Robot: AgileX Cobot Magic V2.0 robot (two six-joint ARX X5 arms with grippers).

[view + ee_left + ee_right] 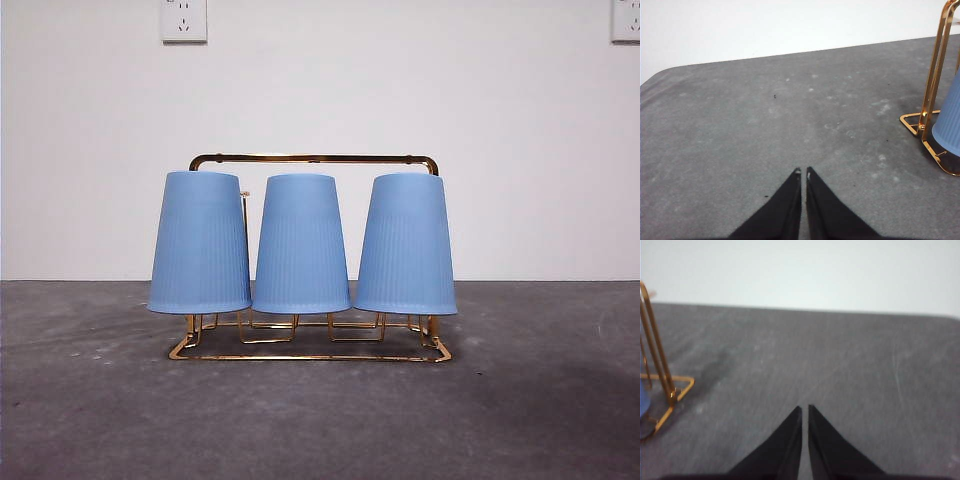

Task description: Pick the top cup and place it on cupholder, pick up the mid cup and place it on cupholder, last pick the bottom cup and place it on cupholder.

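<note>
Front view alone shows three cups (301,245) on cupholder (312,158).

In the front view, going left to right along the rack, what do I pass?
Left blue cup → middle blue cup → right blue cup, all upside down on the gold cupholder, whose handle bar spans behind them. Neither gripper shows in this view.
</note>
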